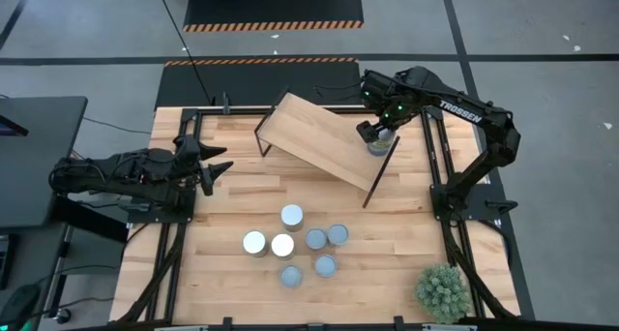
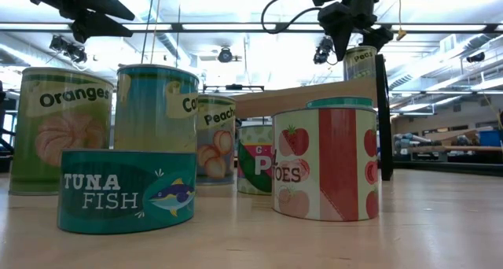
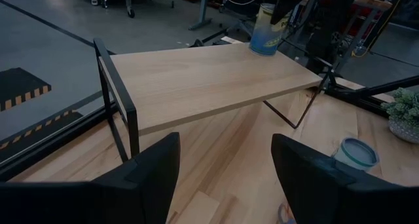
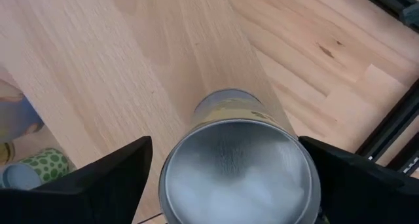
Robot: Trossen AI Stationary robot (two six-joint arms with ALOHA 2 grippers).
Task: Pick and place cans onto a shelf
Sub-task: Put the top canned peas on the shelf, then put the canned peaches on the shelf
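Wooden worktop (image 1: pixel 242 205): right gripper (image 1: pixel 378 135) clamped on a can (image 4: pixel 239 162) at the shelf (image 1: pixel 324 140) end.
Left gripper (image 1: pixel 215 166), fingers apart, waits beside the shelf; seven cans (image 1: pixel 292 244) cluster nearby.

Grey floor (image 1: pixel 542 21) with striped black mats (image 1: pixel 273 9)

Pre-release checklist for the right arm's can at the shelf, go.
1. Right gripper on the can: fingers flank it, ok.
2. Can over the shelf: at its right end, ok.
3. Can base touching the board: yes, ok.
4. Margin to the shelf edge: small, not ok.
5. Left gripper clear of the shelf: open, parked left, ok.
6. Seven cans still on the table: ok.
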